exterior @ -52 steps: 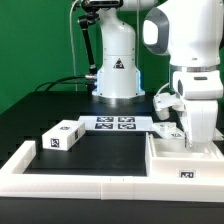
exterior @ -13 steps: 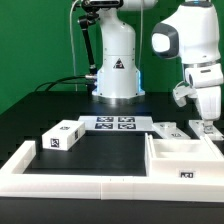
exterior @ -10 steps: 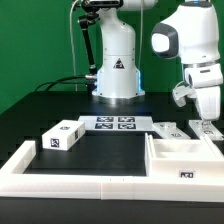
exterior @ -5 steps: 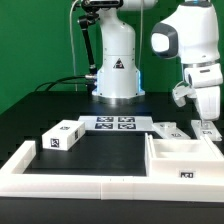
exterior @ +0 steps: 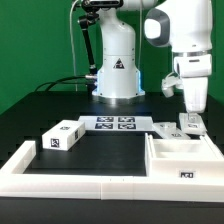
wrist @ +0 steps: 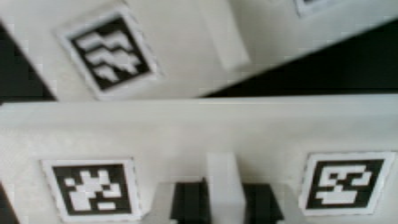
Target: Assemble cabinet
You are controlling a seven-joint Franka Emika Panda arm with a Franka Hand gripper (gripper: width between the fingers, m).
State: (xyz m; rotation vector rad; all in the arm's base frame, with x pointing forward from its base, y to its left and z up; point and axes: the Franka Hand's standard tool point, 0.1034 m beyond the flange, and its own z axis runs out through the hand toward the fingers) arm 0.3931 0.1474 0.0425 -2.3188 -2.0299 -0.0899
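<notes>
The cabinet (exterior: 186,160), a large white box with inner compartments and a tag on its front, stands at the exterior view's right. My gripper (exterior: 190,124) hangs at its far edge, over small white tagged pieces (exterior: 190,131). In the wrist view the two dark fingers (wrist: 185,203) flank a thin white upright rib (wrist: 224,185) closely. That rib belongs to a white piece with a tag on either side (wrist: 93,187). The gripper looks shut on the rib. Another white tagged piece (wrist: 111,50) lies beyond it.
A single small white tagged block (exterior: 62,136) lies at the exterior view's left. The marker board (exterior: 113,123) lies in front of the robot base (exterior: 117,70). A long low white border rail (exterior: 80,182) runs along the front and left side.
The arm has moved back from over the cabinet, and the gripper now sits at the cabinet's far edge. The small block at the left has not moved.
</notes>
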